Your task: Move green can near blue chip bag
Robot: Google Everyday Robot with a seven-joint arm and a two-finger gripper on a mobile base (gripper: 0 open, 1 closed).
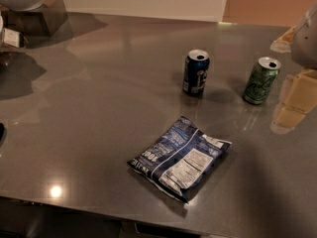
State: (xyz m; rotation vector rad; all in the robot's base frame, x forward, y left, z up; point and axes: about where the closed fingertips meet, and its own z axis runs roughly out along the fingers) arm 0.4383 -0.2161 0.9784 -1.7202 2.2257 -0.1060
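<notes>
Glossy counter (99, 108): hand (291, 104) beside green can (261, 81), crinkled blue chip bag (181, 157) apart.

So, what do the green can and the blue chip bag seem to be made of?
The green can looks like painted metal, with a bare silver top. The blue chip bag seems to be glossy plastic film: it is crinkled and reflects light. The gripper hangs just beside the can.
</notes>
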